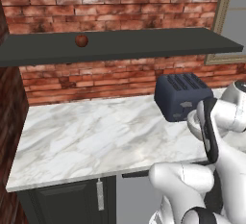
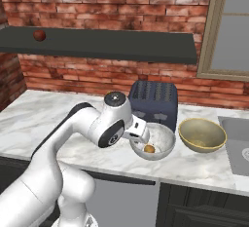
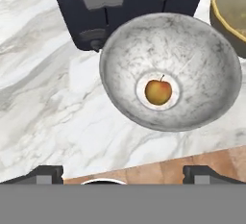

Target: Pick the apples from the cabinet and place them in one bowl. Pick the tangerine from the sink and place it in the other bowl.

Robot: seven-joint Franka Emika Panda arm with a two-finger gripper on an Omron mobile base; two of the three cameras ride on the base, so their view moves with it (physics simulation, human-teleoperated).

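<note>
The yellow-orange apple lies at the bottom of the pale grey-white bowl, apart from my fingers. My gripper hangs just above the bowl's near-left rim, open, with nothing between its fingers. A dark red apple rests on the dark cabinet shelf, far to the left. The tan-olive bowl stands right of the pale one and looks empty. A corner of the sink shows at the right edge; the tangerine is out of view.
A dark blue toaster stands right behind the pale bowl. The marble counter stretches left to a brick side wall. A window frame rises at the right end of the shelf.
</note>
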